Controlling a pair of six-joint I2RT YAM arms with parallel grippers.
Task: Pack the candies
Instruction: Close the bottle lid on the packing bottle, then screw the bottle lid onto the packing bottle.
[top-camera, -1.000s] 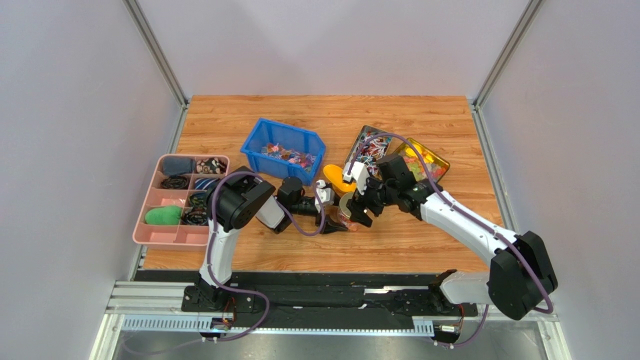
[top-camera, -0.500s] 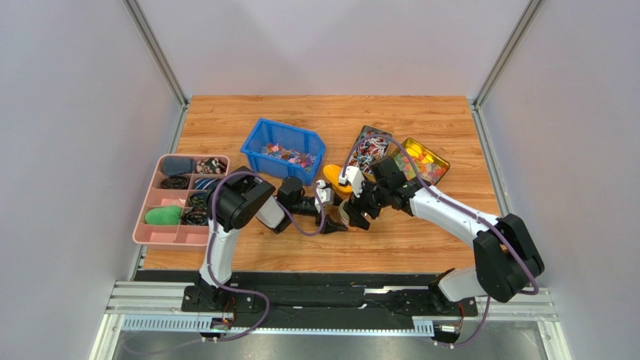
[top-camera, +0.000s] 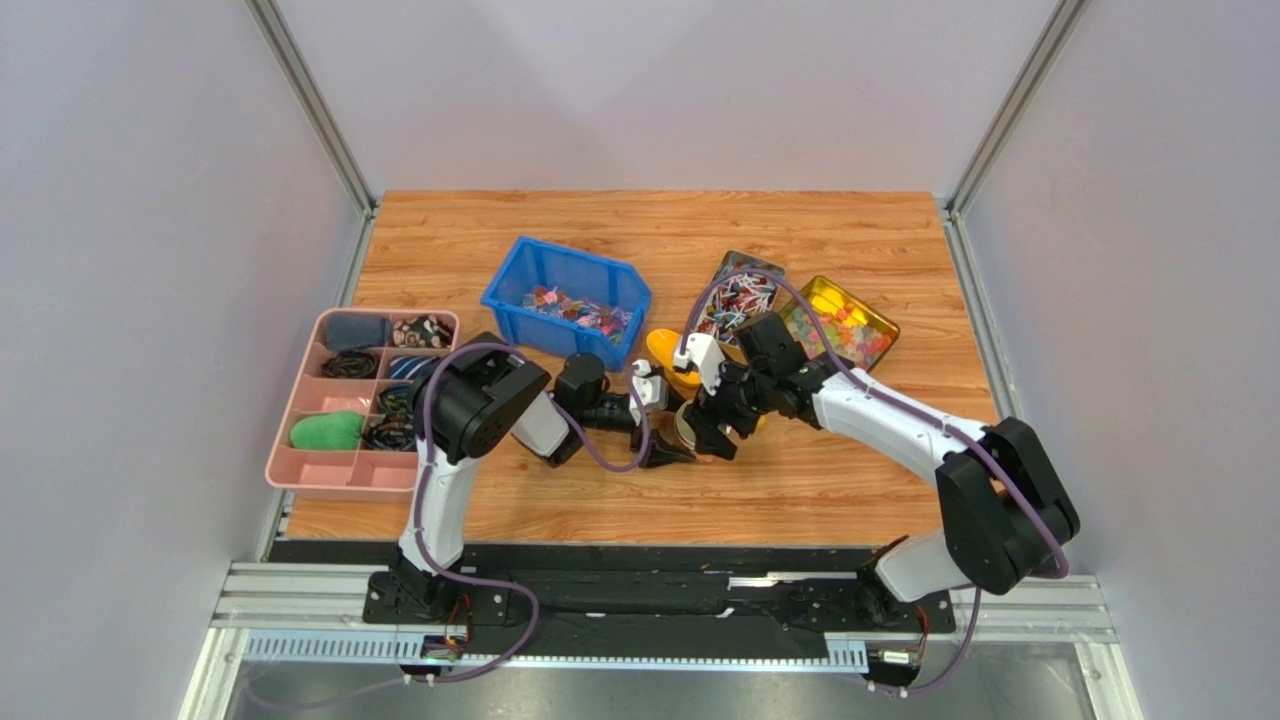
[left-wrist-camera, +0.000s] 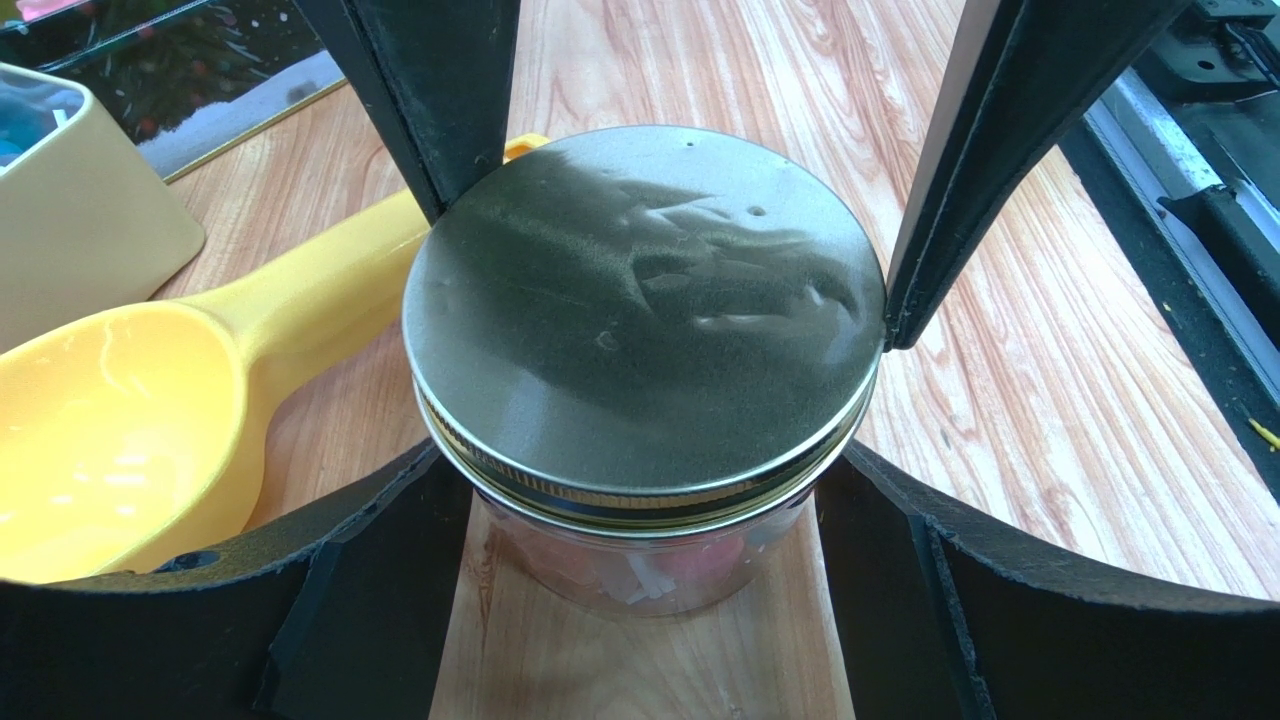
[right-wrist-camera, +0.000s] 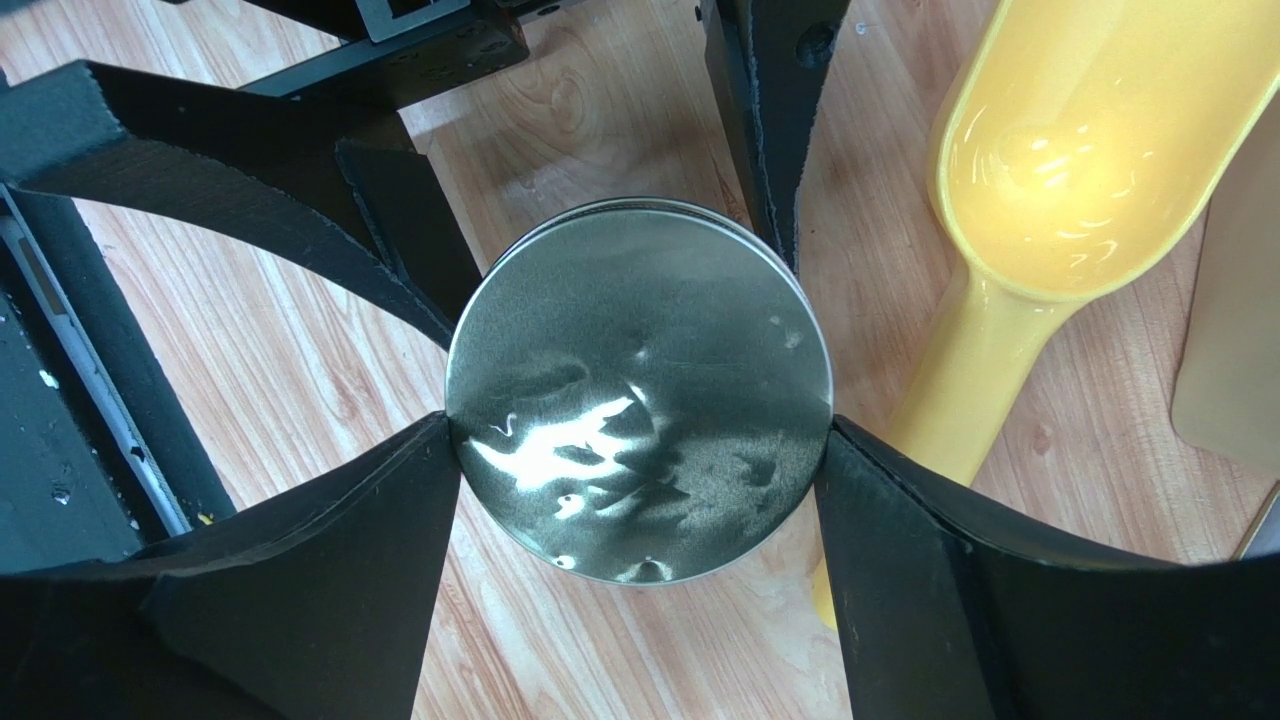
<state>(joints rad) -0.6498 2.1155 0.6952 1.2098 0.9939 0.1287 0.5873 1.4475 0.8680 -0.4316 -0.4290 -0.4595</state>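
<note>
left claw (left-wrist-camera: 639, 450): wide, clamped on glass jar (left-wrist-camera: 646, 570) | right claw (right-wrist-camera: 637, 435): wide, clamped on its lid (right-wrist-camera: 639, 345) | change: right elbow (top-camera: 999, 503) swung left, jar unmoved

No readable text, labels, brands or numbers in any view. The lid (left-wrist-camera: 646, 315) on the jar (left-wrist-camera: 646, 558) is bare metal and the yellow scoop (left-wrist-camera: 120, 435) is unmarked. Any print on the wrappers of the candies (top-camera: 579, 312) is too small to read.

arms (top-camera: 902, 428): white links, black joints | cables (top-camera: 427, 413): purple | claw fingers (left-wrist-camera: 376, 600): black
</note>
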